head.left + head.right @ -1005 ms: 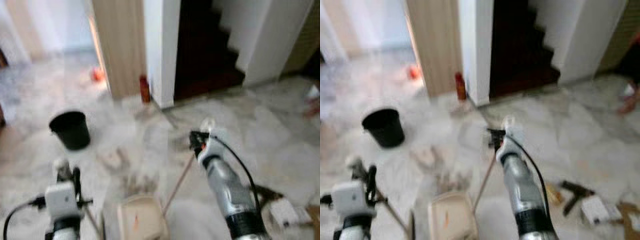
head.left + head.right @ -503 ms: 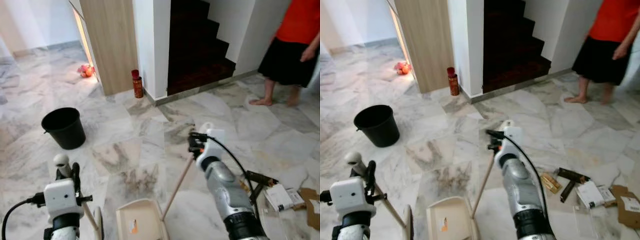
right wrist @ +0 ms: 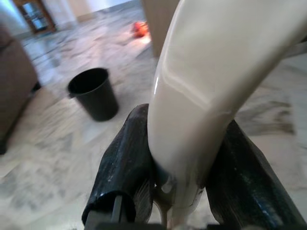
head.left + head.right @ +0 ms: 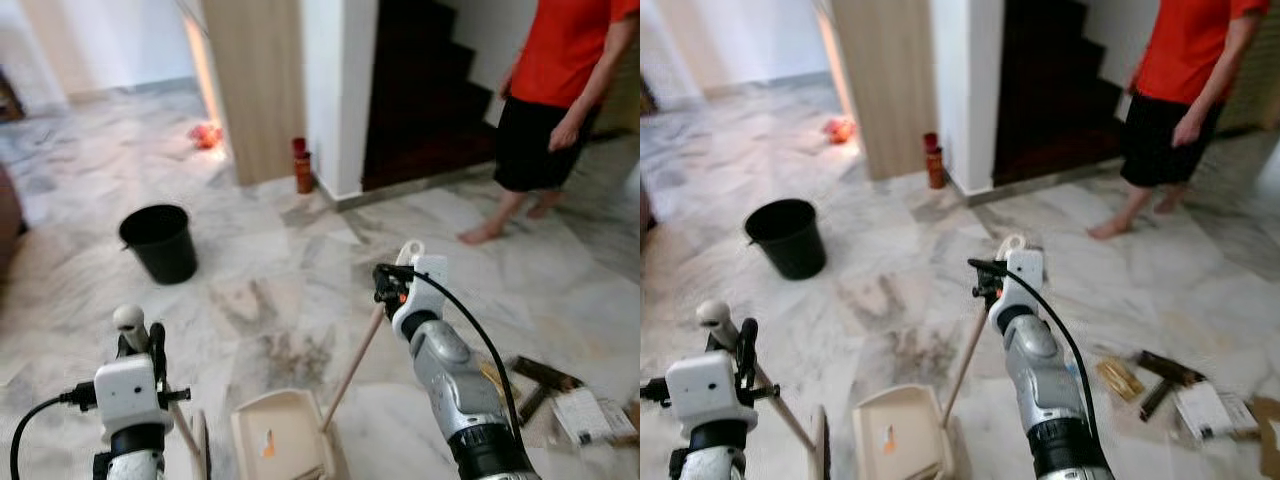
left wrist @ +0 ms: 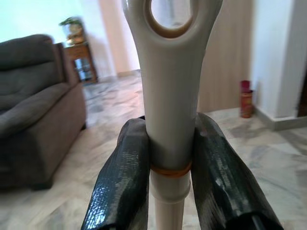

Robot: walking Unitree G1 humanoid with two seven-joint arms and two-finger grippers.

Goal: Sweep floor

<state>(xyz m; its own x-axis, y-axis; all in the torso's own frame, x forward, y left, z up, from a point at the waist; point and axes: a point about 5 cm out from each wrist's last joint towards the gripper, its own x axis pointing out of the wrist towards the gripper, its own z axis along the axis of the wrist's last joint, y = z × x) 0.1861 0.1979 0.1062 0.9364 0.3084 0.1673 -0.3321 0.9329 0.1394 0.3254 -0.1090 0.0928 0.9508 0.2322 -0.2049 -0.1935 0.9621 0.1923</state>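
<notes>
While both tools were already in hand, the sweeping itself looked barely begun.

Step in hand: judged as turning left with broom and dustpan, away from the rubbish; the litter [image 4: 585, 412] lay on the marble floor [image 4: 270, 250] off to the robot's right, well apart from the pan.

Left gripper [image 5: 168, 165]: jaws closed tight around the top of the broom handle [image 5: 170, 96], both black fingers [image 5: 122, 177] pressed against the cream grip just below its hanging eye; the shaft ran down and forward past the arm.

Right gripper [image 3: 180, 167]: jaws clamped on the curved cream end of the dustpan handle [image 3: 211, 81], with no gap showing on either side.

Dustpan [image 4: 280, 440]: resting on or just above the floor between the two arms, its wooden stick [image 4: 352, 365] slanting up to the right gripper; contact with the floor could not be told.

Next move: likely a further turn to the left, toward the black bucket, leaving the litter off to the right.

Watch for: a person [image 4: 555, 90] standing barefoot near the stairs; a black bucket [image 4: 160, 240] standing ahead to the left.
</notes>
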